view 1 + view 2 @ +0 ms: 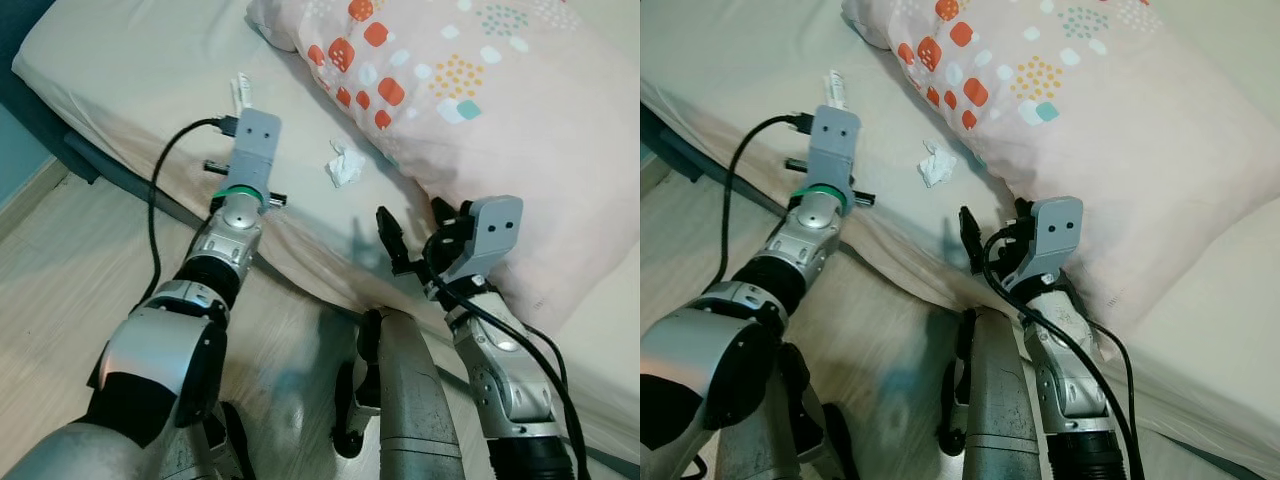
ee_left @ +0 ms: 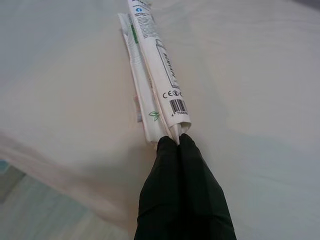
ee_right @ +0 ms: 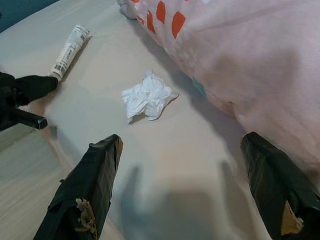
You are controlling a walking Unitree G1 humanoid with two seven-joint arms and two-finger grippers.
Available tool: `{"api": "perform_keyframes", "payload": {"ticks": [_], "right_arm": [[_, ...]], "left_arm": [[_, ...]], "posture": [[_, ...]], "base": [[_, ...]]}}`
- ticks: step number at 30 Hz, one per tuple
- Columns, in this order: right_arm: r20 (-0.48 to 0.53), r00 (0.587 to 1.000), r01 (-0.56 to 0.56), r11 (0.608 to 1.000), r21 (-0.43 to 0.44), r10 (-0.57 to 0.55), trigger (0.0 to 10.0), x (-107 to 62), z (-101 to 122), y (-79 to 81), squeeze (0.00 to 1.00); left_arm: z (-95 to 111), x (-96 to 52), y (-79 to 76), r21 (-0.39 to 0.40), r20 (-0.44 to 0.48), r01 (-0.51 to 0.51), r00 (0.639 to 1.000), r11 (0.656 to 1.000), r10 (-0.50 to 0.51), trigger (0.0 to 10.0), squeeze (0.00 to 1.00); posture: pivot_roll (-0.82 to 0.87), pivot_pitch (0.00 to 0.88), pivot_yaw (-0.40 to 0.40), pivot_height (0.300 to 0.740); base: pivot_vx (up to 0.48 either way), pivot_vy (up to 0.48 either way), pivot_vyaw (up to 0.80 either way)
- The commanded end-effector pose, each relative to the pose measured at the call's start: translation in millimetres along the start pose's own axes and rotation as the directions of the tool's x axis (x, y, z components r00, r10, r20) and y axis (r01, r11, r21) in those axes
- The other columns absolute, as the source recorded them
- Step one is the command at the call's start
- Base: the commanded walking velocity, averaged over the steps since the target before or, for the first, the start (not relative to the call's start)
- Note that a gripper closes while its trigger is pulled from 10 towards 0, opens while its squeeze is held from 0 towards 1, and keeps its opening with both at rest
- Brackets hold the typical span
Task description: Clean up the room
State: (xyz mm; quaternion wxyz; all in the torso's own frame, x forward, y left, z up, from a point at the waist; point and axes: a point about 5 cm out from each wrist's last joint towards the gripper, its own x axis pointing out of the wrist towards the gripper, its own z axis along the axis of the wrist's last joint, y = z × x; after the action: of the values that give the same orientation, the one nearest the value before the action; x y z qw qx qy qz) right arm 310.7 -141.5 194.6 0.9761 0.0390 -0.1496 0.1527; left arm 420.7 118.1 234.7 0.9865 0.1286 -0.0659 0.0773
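Pinching the near end of the light, flimsy wrapper (image 2: 155, 75) on the bed (image 1: 130, 90) with my left gripper (image 2: 179, 142) fingers closed, I am holding my right gripper (image 3: 182, 185) wide open just short of the soft crumpled tissue (image 3: 147, 96), best grabbed mid-wad.

Counts: 2 robot arms, 2 grippers — left gripper (image 2: 179, 142) far left over the bed, right gripper (image 3: 192, 192) near right at the bed edge. 1 bed (image 1: 120, 90) w/ cream sheet. 1 pillow (image 1: 480, 110), pink w/ orange and teal dots, far right. 1 crumpled white tissue (image 3: 147, 96), mid bed, betw. the 2 grippers. 1 rolled paper wrapper (image 2: 157, 70) w/ barcode, far left. 1 black cable (image 1: 165, 180) on the left arm, 1 on the right.
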Motion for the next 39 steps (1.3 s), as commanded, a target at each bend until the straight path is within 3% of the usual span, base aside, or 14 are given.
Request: {"api": "perform_keyframes", "payload": {"ticks": [1, 6, 9, 12, 13, 15, 16, 18, 19, 26, 27, 28, 37, 39], "right_arm": [[-0.029, 0.999, 0.017, 1.0, 0.014, -0.017, 10.0, -5.3, -8, -2.9, 0.0], [-0.029, 0.999, -0.015, 1.0, 0.015, 0.015, 10.0, 3.5, -8, -5.8, 0.0], [-0.022, 0.996, -0.082, 0.995, 0.051, 0.083, 10.0, 25.8, -7, -6.9, 0.0], [-0.021, 0.995, -0.096, 0.993, 0.062, 0.097, 10.0, 30.6, -7, -6.8, 0.0], [-0.041, 0.986, -0.159, 0.984, 0.084, 0.163, 10.0, 43.9, -12, -2.7, 0.0], [-0.041, 0.986, -0.159, 0.984, 0.084, 0.163, 10.0, 43.9, -12, -2.7, 0.0], [-0.049, 0.981, -0.185, 0.979, 0.083, 0.19, 10.0, 49.6, -14, -0.4, 0.0], [-0.059, 0.974, -0.214, 0.974, 0.078, 0.219, 10.0, 60.3, -17, 2.7, 0.07], [-0.064, 0.973, -0.218, 0.973, 0.079, 0.223, 10.0, 65.3, -18, 3.1, 1.0], [-0.098, 0.982, -0.156, 0.987, 0.041, 0.159, 10.0, 83.6, -17, -1.8, 1.0], [-0.103, 0.989, -0.111, 0.994, -0.025, 0.108, 10.0, 90.0, -13, -7.8, 1.0], [-0.101, 0.991, -0.097, 0.994, -0.051, 0.091, 10.0, 92.2, -11, -10.7, 0.0], [-0.099, 0.994, -0.054, 0.994, -0.097, 0.045, 10.0, 97.5, -4, -20.6, 0.0], [-0.169, 0.985, 0.018, 0.987, -0.157, -0.045, 10.0, 91.8, -14, -32.4, 0.0]], "left_arm": [[-5, -2.6, -1.6, 0.019, 0.016, 0.011, 1.0, 1.0, -0.011, 0.0, 0.0], [-3, -5.2, 8.1, 0.034, 0.137, 0.024, 0.99, 0.999, -0.029, 0.0, 0.0], [0, -21.3, 24.6, 0.051, 0.28, 0.029, 0.959, 0.998, -0.042, 0.0, 0.0], [1, -26.6, 28.5, 0.054, 0.303, 0.025, 0.952, 0.998, -0.04, 0.0, 0.0], [6, -44.6, 42.1, 0.091, 0.346, 0.005, 0.938, 0.996, -0.036, 0.0, 0.0], [6, -44.6, 42.1, 0.091, 0.346, 0.005, 0.938, 0.996, -0.036, 0.0, 0.0], [9, -53.0, 46.9, 0.104, 0.362, 0.009, 0.931, 0.995, -0.047, 10.0, 0.0], [15, -67.0, 55.9, 0.116, 0.378, 0.005, 0.925, 0.993, -0.049, 10.0, 0.0], [18, -72.8, 59.7, 0.128, 0.388, 0.002, 0.92, 0.992, -0.051, 10.0, 0.0], [23, -87.9, 76.4, 0.144, 0.391, -0.029, 0.92, 0.989, -0.03, 10.0, 0.0], [26, -95.2, 82.0, 0.147, 0.375, -0.04, 0.927, 0.988, -0.018, 10.0, 0.0], [28, -98.7, 82.6, 0.153, 0.365, -0.037, 0.931, 0.988, -0.021, 10.0, 0.0], [34, -104.6, 80.5, 0.158, 0.346, -0.015, 0.937, 0.987, -0.041, 10.0, 0.0], [35, -106.2, 81.5, 0.161, 0.339, -0.012, 0.94, 0.987, -0.044, 10.0, 0.0]], "posture": [[-0.18, 0.492, -0.004, 0.541], [-0.12, 0.485, -0.008, 0.541], [0.0, 0.475, -0.027, 0.541], [0.0, 0.475, -0.027, 0.541], [0.05, 0.473, -0.033, 0.541], [0.05, 0.473, -0.033, 0.541], [0.09, 0.472, -0.038, 0.541], [0.13, 0.474, -0.047, 0.541], [0.17, 0.476, -0.057, 0.541], [0.2, 0.481, -0.07, 0.541], [0.22, 0.488, -0.072, 0.541], [0.22, 0.489, -0.07, 0.541], [0.22, 0.495, -0.062, 0.541], [0.23, 0.502, -0.055, 0.541]], "base": [[0.0, 0.0, 0.0], [0.0, 0.0, 0.0], [0.0, 0.0, 0.0], [0.0, 0.0, 0.0], [0.0, 0.0, 0.0], [0.0, 0.0, 0.0], [0.0, 0.0, 0.0], [0.0, 0.0, 0.0], [0.0, 0.0, 0.0], [0.0, 0.0, 0.0], [0.0, 0.0, 0.0], [0.0, 0.0, 0.0], [0.0, 0.0, 0.0], [0.0, 0.0, 0.0]]}}
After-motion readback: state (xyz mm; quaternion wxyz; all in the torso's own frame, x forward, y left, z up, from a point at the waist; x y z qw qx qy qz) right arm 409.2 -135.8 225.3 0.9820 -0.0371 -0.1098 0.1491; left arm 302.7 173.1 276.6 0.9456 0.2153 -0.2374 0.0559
